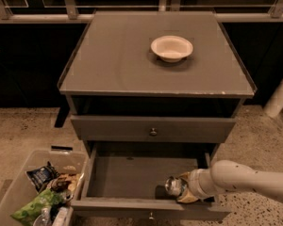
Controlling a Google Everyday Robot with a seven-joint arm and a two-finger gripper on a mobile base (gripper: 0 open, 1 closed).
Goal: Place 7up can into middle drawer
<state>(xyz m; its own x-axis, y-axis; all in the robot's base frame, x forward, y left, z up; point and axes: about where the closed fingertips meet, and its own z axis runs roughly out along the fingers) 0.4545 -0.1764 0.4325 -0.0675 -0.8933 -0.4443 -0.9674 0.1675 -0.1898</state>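
Note:
The middle drawer (127,175) is pulled open below the closed upper drawer front (153,128), showing its flat grey floor. My gripper (181,188) reaches in from the right on a white arm, low over the drawer's front right part. It is shut on the 7up can (173,186), which lies tilted on its side with its silver end facing left, just above or touching the drawer floor.
A white bowl (171,47) sits on the grey cabinet top (113,65). A clear plastic bin (19,192) with snack bags stands on the floor at the lower left. A white post (279,95) stands at the right.

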